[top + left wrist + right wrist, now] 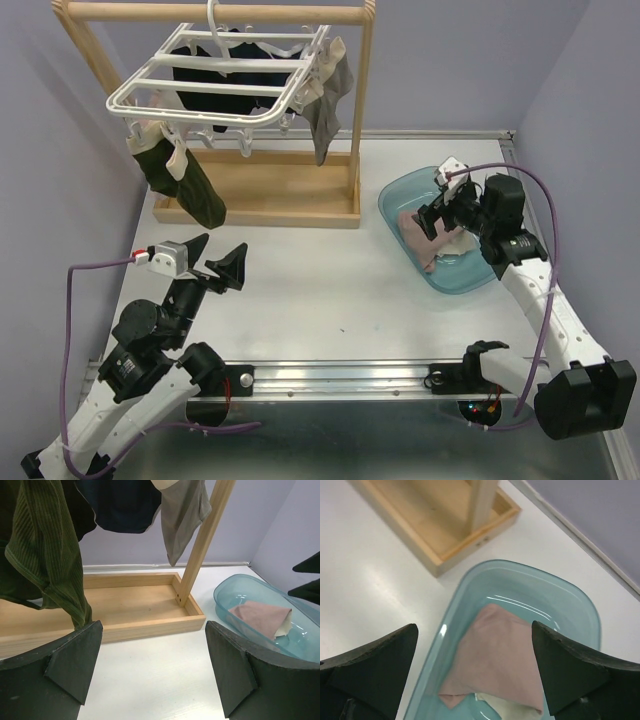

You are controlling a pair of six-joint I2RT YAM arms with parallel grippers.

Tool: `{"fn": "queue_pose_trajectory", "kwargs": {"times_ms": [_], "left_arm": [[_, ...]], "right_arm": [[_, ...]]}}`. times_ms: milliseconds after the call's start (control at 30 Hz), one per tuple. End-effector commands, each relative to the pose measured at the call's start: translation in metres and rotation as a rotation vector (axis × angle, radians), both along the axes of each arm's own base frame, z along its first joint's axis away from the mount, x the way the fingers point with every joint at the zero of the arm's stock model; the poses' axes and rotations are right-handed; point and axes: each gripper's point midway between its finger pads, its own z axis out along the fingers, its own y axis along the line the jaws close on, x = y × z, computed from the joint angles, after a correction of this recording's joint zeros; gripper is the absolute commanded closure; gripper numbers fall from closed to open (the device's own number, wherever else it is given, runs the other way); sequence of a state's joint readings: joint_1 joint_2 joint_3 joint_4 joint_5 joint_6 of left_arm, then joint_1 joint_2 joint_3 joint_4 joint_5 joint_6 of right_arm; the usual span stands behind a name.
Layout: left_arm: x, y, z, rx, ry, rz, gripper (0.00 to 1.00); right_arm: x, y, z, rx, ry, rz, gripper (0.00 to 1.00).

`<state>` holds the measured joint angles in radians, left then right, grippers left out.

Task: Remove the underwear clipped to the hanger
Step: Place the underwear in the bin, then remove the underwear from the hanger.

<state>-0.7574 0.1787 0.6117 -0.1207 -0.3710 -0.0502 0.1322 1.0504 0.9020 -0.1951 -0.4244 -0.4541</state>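
I find the left gripper [215, 256], lower left of the top view, spread wide and empty. The right gripper [433, 220] gapes empty over the teal tub [396, 193], centre right, where a pink-mauve piece [412, 232] lies. Other underwear [195, 185] hangs clipped to the hanger [190, 111], upper left.

readable text: none | labels, brands, numbers, signs: none legible in any view

Ribbed dark olive cloth underwear [45, 555], matt wooden stand [145, 610], glossy translucent blue plastic tub [470, 605], smooth white desk [320, 280].
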Motion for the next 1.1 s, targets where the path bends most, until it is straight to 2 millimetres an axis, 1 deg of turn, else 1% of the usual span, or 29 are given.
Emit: {"fn": "queue_pose_trajectory", "kwargs": {"times_ms": [0,67,133,200,233,367,433,467,500,533,567,667,700,733,767,800,833,867,900,967,1033,1067], "left_arm": [[-0.001,0.005,0.013,-0.046,-0.033,0.018,0.04],[0.000,0.007,0.013,-0.053,-0.028,0.028,0.04],[0.002,0.010,0.014,-0.065,-0.025,0.049,0.04],[0.004,0.018,0.016,-0.086,-0.023,0.094,0.04],[0.007,0.025,0.015,-0.093,-0.016,0.137,0.04],[0.012,0.038,0.023,-0.113,-0.011,0.217,0.04],[0.012,0.044,0.038,-0.156,-0.027,0.245,0.05],[0.012,0.045,0.042,-0.166,-0.029,0.251,0.05],[0.011,0.047,0.051,-0.198,-0.039,0.259,0.05],[0.011,0.048,0.056,-0.204,-0.044,0.259,0.05],[0.008,0.050,0.068,-0.225,-0.061,0.258,0.05],[0.012,0.050,0.084,-0.224,-0.052,0.274,0.05],[0.008,0.054,0.101,-0.237,-0.066,0.279,0.05],[0.013,0.053,0.103,-0.221,-0.047,0.298,0.05],[0.013,0.055,0.109,-0.215,-0.048,0.308,0.05],[0.014,0.056,0.119,-0.212,-0.048,0.321,0.05],[0.015,0.058,0.123,-0.201,-0.048,0.331,0.05],[0.013,0.060,0.134,-0.207,-0.057,0.334,0.05],[0.018,0.057,0.135,-0.189,-0.048,0.340,0.05],[0.020,0.057,0.140,-0.180,-0.043,0.353,0.05],[0.026,0.053,0.146,-0.169,-0.034,0.357,0.05],[0.025,0.055,0.153,-0.175,-0.037,0.367,0.05]], "right_arm": [[-0.051,0.051,0.000,0.106,0.038,0.367,0.00],[-0.056,0.055,0.002,0.118,0.044,0.402,0.00],[-0.057,0.055,0.003,0.120,0.045,0.406,0.00],[-0.058,0.056,0.003,0.123,0.048,0.413,0.00],[-0.058,0.057,0.002,0.124,0.051,0.416,0.00],[-0.063,0.060,0.001,0.141,0.069,0.445,0.00],[-0.064,0.062,0.001,0.143,0.073,0.455,0.00],[-0.065,0.063,0.000,0.142,0.075,0.457,0.00],[-0.065,0.063,0.001,0.140,0.073,0.457,0.00],[-0.065,0.063,0.001,0.139,0.072,0.458,0.00],[-0.065,0.063,0.001,0.140,0.073,0.459,0.00],[-0.066,0.064,0.001,0.139,0.074,0.463,0.00],[-0.066,0.064,0.001,0.138,0.074,0.462,0.00],[-0.065,0.063,0.001,0.135,0.072,0.461,0.00],[-0.066,0.063,0.001,0.135,0.072,0.460,0.00],[-0.066,0.063,0.001,0.132,0.068,0.461,0.00],[-0.067,0.063,0.002,0.130,0.064,0.460,0.00],[-0.068,0.063,0.003,0.129,0.060,0.461,0.00],[-0.067,0.062,0.003,0.126,0.058,0.459,0.00],[-0.069,0.063,0.004,0.124,0.052,0.463,0.00],[-0.070,0.063,0.006,0.124,0.046,0.464,0.00],[-0.070,0.063,0.007,0.125,0.045,0.466,0.00]]}}
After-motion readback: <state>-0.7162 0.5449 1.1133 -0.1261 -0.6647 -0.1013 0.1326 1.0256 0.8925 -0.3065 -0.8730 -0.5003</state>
